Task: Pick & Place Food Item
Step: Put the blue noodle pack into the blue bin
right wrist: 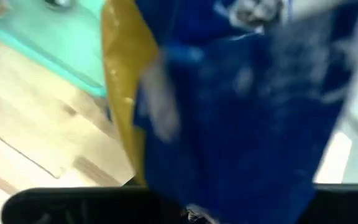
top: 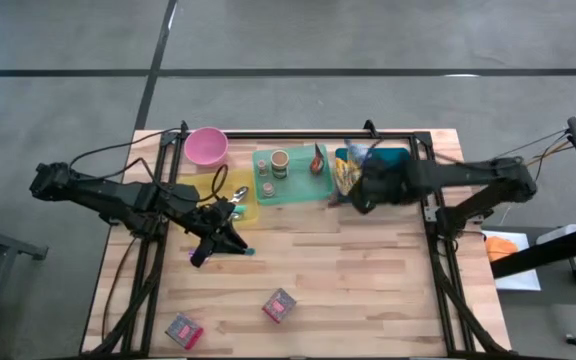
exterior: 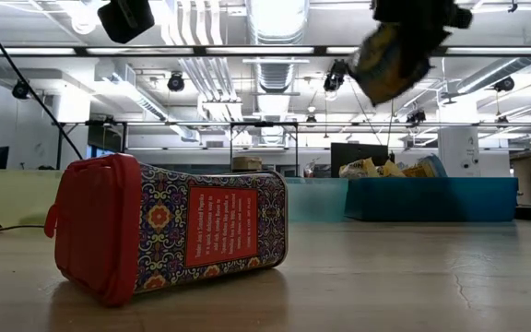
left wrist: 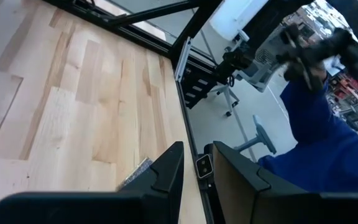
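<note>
We judge the carry step to be in hand: the right tool (top: 360, 192) is clamped on a blue-and-yellow snack bag (exterior: 387, 60), which hangs under it well clear of the worktop (top: 348, 280) (the low view shows the bag up in the air, tilted). From above, the tool and bag sit just over the seam between the teal bin (top: 393, 157) behind it, where more bags lie, and the green tray (top: 293, 188) beside it. In the right wrist view the bag (right wrist: 241, 106) fills the space ahead of the tool, so we cannot see the jaws themselves, only that the bag hangs from them.

The left tool (top: 223, 232) waits over the worktop near the yellow tray (top: 230, 190), jaws nearly closed on nothing that we can see.

Next we need a drop spot; the task names none. The move calls for swinging the bag over the teal bin, then letting go so it drops in with the other bags (a hanging bag may sway, so go slowly)
</note>
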You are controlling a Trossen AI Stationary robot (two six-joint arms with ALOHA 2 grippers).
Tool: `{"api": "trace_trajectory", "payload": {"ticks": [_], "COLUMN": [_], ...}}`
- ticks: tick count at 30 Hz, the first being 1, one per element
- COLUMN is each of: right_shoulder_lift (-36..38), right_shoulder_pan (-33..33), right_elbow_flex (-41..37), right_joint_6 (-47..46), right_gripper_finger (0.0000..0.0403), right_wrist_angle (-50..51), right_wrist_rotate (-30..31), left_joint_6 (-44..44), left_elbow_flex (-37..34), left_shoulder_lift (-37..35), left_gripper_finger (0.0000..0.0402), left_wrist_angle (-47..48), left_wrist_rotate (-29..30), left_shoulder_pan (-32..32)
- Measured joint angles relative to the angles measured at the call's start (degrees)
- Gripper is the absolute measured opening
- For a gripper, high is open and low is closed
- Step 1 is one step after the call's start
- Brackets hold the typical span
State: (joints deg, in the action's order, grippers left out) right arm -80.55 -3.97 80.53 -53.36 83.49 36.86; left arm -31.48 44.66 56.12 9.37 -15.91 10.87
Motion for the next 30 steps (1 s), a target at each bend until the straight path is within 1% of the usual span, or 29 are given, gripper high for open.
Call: {"api": "trace_trajectory", "payload": {"ticks": [2,5,8,13,16,21,27,30], "right_shoulder_lift": [3.0,7.0,10.2,11.7,11.2,8.1,1.0,-3.4], "right_shoulder_pan": [4.8,12.3,18.9,28.9,33.5,37.6,38.9,38.9], "right_elbow_flex": [-2.2,-5.0,-7.6,-11.1,-12.5,-15.2,-16.4,-16.5], "right_joint_6": [-0.3,-0.4,1.4,1.9,2.3,2.5,2.5,2.5], "right_gripper_finger": [0.0040,0.0040,0.0040,0.0040,0.0040,0.0040,0.0040,0.0051], "right_wrist_angle": [-0.3,-0.6,-1.2,-1.4,-1.6,-1.8,-1.8,-2.1], "right_wrist_rotate": [-2.6,-4.9,-8.8,-15.1,-18.8,-25.4,-26.6,-26.7], "left_joint_6": [0.0,0.0,0.0,0.0,0.0,0.0,-0.1,-0.1], "left_elbow_flex": [0.0,0.0,0.0,0.0,0.0,0.0,0.0,0.0], "left_shoulder_lift": [0.0,0.0,0.0,0.0,0.0,0.0,0.0,0.0], "left_gripper_finger": [0.0094,0.0094,0.0094,0.0094,0.0094,0.0094,0.0094,0.0094], "left_wrist_angle": [0.0,0.0,0.0,0.0,0.0,0.5,1.4,1.4], "left_wrist_rotate": [0.0,0.0,0.0,0.0,0.0,0.0,0.0,0.0], "left_shoulder_pan": [0.0,0.0,0.0,0.0,0.0,0.0,0.0,0.0]}}
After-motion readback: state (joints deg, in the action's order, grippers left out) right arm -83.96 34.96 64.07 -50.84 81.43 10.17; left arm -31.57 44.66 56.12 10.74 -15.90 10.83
